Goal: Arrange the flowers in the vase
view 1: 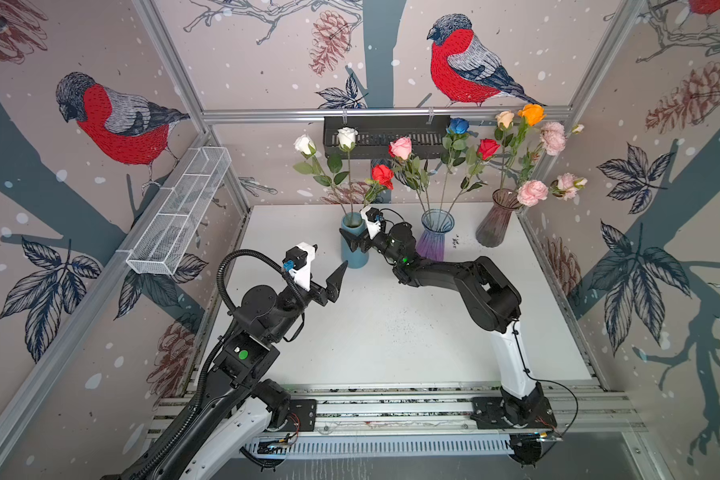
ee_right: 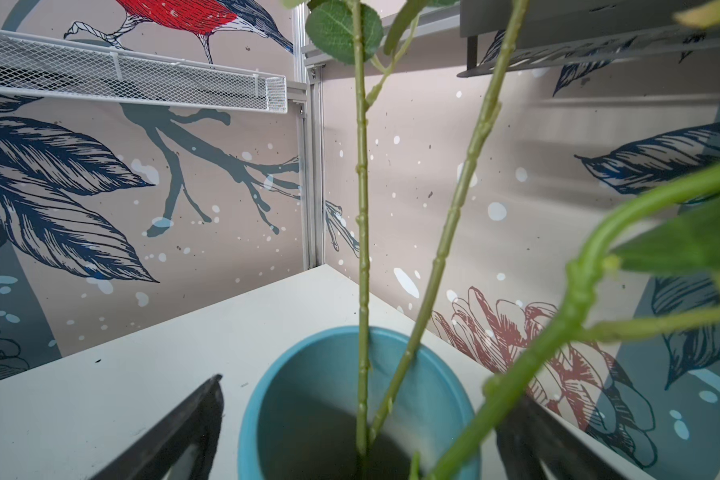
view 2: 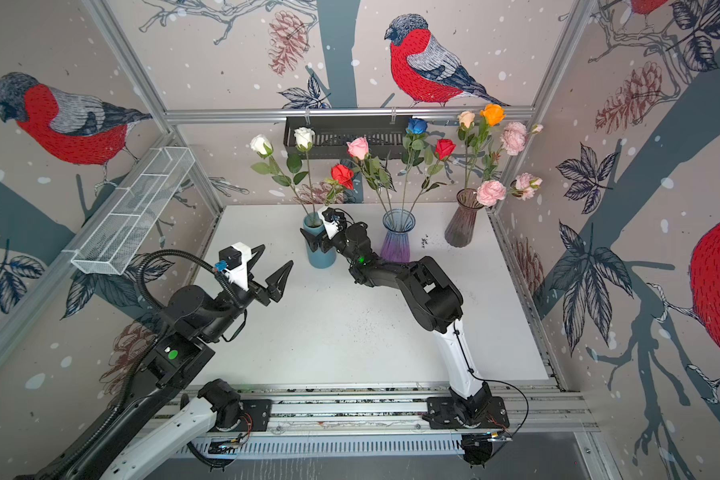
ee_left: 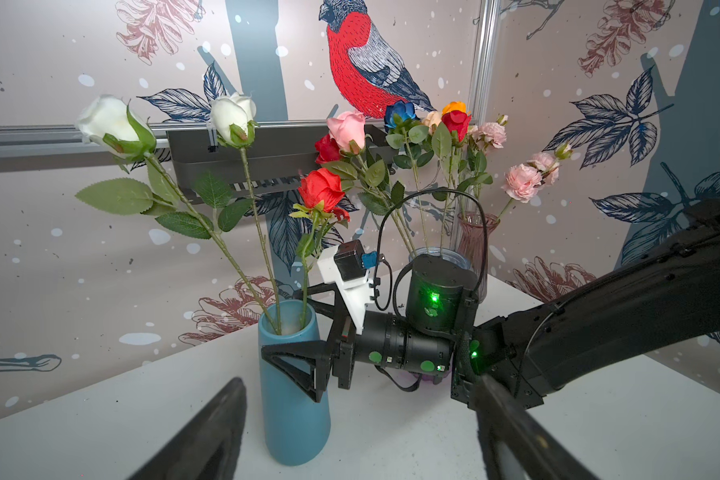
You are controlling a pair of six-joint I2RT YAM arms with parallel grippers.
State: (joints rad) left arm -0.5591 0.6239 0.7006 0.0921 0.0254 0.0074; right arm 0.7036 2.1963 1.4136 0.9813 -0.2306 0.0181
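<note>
Nearest the base rail (view 1: 391,409), the white worktop (view 1: 391,332) carries no loose stem, so the arranging is judged at or near its end. Over its left part the left pincer (view 2: 276,255) hangs above the surface, jaws spread and empty, aimed toward the blue vase (view 1: 356,258); this reads as a standby pose, close enough to steady that vase should it tip. At the blue vase the right pincer (ee_left: 279,323) is released: one finger lies in front of the vase wall just under the rim, the other behind the rim, and the stem of the near red rose (view 1: 382,175) runs between them, unclamped, down into the mouth; whether the far finger brushes it cannot be told. Two white roses (view 1: 346,137) share that mouth, all three stems bearing on the rim for support. To the right of the blue vase, the ribbed purple vase (view 1: 435,239) holds a pink rose (view 1: 400,147), a blue rose (view 1: 458,126) and a second red rose (view 1: 488,148). Farthest, at the right corner, the smoky vase (view 1: 497,224) holds a cream rose (view 1: 505,119), an orange rose (view 1: 532,113) and pink sprays (view 1: 532,192). Recommended next: withdraw the right pincer straight back, clear of leaves.
</note>
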